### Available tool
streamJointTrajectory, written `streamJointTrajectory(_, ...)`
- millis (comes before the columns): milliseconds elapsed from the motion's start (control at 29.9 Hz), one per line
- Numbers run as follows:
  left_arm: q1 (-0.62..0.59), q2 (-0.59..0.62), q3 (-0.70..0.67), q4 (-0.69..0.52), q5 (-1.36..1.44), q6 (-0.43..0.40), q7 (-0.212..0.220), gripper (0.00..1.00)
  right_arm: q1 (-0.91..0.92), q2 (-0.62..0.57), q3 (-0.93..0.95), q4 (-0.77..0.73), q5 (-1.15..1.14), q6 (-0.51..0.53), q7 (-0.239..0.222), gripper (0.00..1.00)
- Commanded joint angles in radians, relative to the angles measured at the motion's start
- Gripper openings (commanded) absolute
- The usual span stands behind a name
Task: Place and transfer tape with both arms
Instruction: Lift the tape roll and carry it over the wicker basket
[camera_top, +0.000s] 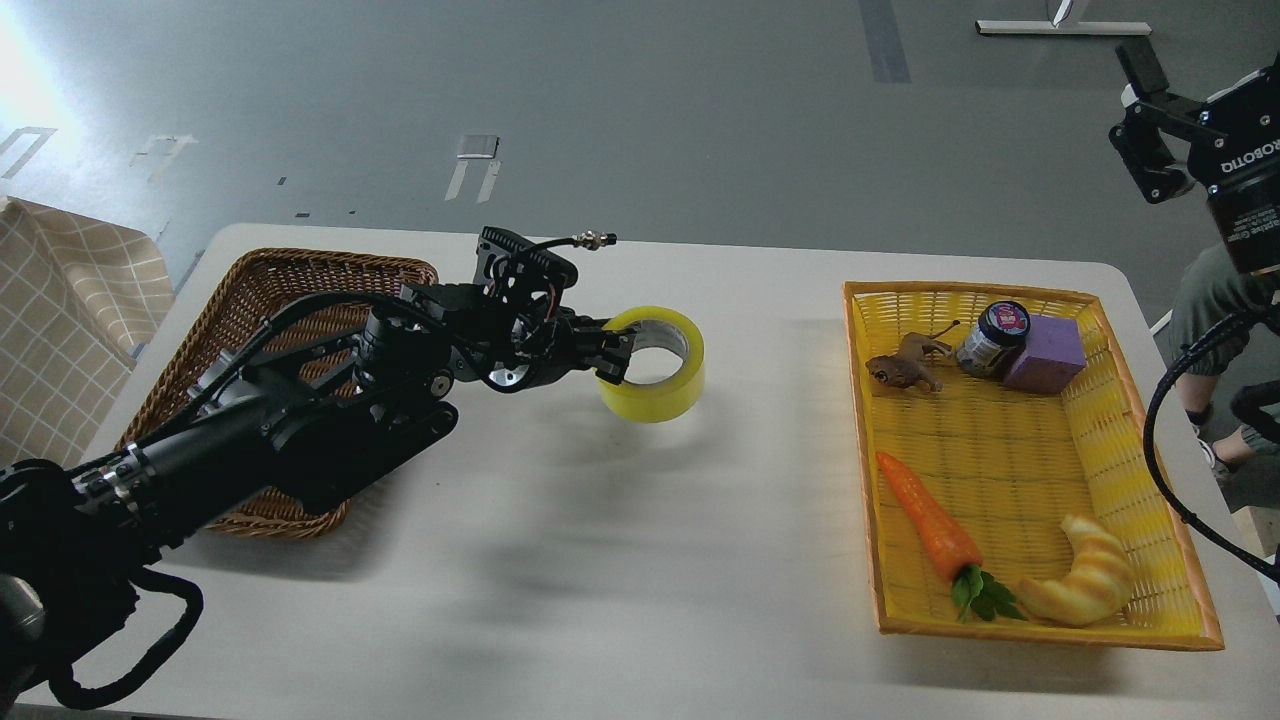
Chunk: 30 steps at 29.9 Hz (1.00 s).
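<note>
Left gripper (612, 358) clamps near-left wall of wide translucent yellow packing tape roll (655, 366), one finger inside grey-white core, one outside. Roll hangs mid-table just above white table (600, 560), between brown wicker basket (300, 270) at left and yellow plastic tray (1150, 560) at right. Right gripper (1150, 120) raised far right, above tray's far corner, fingers spread, empty.

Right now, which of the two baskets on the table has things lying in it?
The bright yellow plastic basket on the right: it holds a carrot, croissant, jar, purple block and toy animal. The brown wicker basket on the left shows nothing inside, though the arm covers part.
</note>
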Motion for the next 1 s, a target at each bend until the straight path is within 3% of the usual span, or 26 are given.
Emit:
streamJointTrajectory(0, -0.066, 0.060, 0.002, -0.006, -0.016, 0.000, -0.003, 0.00, -0.001, 0.003, -0.002, 0.000, 0.000, 0.000, 0.000, 1.00)
streamJointTrajectory(434, -0.068, 0.318, -0.001, -0.023, -0.021, 0.000, -0.007, 0.00, 0.005, 0.006, -0.006, 0.000, 0.000, 0.000, -0.002, 1.00)
streamJointTrajectory(501, -0.065, 0.362, 0.000, -0.023, -0.030, 0.000, -0.027, 0.00, 0.005, 0.006, -0.009, 0.000, 0.000, 0.000, -0.002, 1.00)
streamJointTrajectory(568, -0.062, 0.425, 0.000, -0.026, -0.047, 0.000, -0.073, 0.00, 0.005, 0.006, -0.011, 0.000, 0.000, 0.000, -0.002, 1.00)
streamJointTrajectory(802, 0.012, 0.587, 0.002, -0.035, -0.067, 0.007, -0.151, 0.00, 0.005, 0.006, -0.012, 0.001, 0.000, 0.000, -0.002, 1.00)
streamJointTrajectory(969, 0.108, 0.646, 0.003, -0.035, -0.076, 0.072, -0.176, 0.00, 0.004, 0.006, -0.017, 0.003, 0.000, 0.000, -0.002, 1.00)
